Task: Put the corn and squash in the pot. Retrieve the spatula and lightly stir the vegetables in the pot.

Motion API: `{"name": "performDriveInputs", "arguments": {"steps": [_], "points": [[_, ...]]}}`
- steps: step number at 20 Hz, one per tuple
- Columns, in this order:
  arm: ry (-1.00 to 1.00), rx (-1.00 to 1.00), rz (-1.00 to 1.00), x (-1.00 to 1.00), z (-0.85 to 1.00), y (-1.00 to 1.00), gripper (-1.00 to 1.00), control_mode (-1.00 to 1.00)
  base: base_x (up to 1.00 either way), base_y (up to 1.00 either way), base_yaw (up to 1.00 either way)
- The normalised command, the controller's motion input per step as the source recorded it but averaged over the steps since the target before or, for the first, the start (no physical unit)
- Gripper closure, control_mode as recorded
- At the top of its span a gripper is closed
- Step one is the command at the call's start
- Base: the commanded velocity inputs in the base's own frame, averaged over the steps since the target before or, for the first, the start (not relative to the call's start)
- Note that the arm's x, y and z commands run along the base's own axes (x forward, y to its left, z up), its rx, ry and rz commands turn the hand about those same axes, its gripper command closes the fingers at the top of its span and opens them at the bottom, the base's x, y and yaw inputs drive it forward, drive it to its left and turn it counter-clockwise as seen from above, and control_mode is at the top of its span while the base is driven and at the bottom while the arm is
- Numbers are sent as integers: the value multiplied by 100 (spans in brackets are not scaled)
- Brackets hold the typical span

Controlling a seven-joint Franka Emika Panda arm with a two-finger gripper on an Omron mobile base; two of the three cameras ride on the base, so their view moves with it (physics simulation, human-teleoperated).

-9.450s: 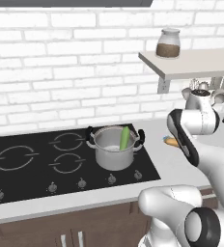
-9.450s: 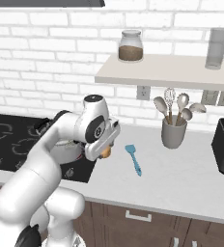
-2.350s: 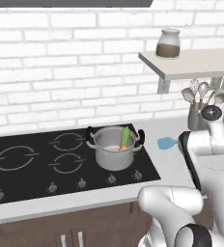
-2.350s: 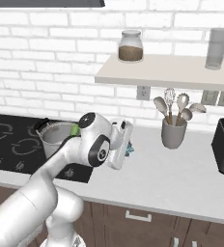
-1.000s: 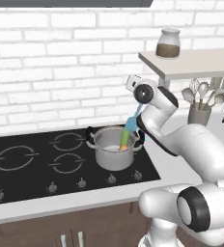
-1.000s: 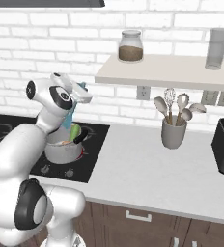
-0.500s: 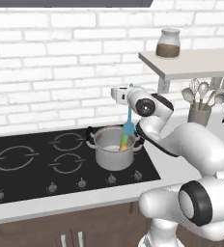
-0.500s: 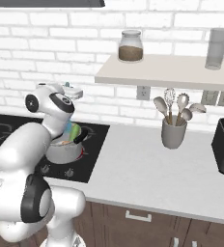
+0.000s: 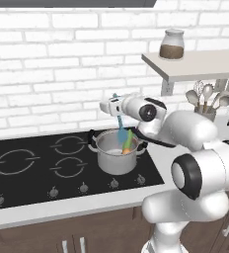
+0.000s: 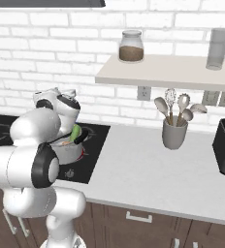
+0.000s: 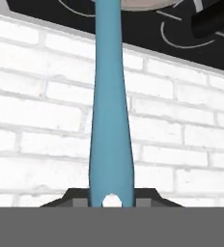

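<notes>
The silver pot (image 9: pixel 114 159) with black side handles stands on the front right burner of the hob. A green piece (image 9: pixel 130 136) and an orange piece (image 9: pixel 127 146) of the vegetables lean inside it at its right side. My gripper (image 9: pixel 115 105) hangs above the pot's back rim, shut on the top of the teal spatula (image 9: pixel 120 126), which points steeply down with its blade inside the pot. In the hand view the spatula handle (image 11: pixel 110 120) runs straight up from between my gripper (image 11: pixel 112 199). In the right base view my arm covers most of the pot (image 10: pixel 72 151), where the green piece (image 10: pixel 75 131) shows.
The black hob (image 9: pixel 32 165) has free burners to the left of the pot. A white brick wall stands close behind. A grey utensil cup (image 10: pixel 174 133) with spoons and a whisk is on the counter at the right, under a shelf (image 10: pixel 172 72) bearing a jar (image 10: pixel 131 47).
My hand has swung left and slightly down over the pot with the spatula in it. The spatula now leans a little more, its blade still inside the pot.
</notes>
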Motion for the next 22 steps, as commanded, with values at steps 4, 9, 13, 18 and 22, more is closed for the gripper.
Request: {"name": "performDriveInputs", "arguments": {"steps": [4,9,13,18,22], "points": [[9,-9,43,5,-20,36,100,-100,0,0,0],[3,-13,40,22,-14,34,100,-100,0,0,0],[0,-9,38,8,-27,30,100,-100,0,0,0],[0,-11,34,16,-38,14,100,-100,0,0,0],[0,-14,29,5,-39,0,100,-100,0,0,0]]}}
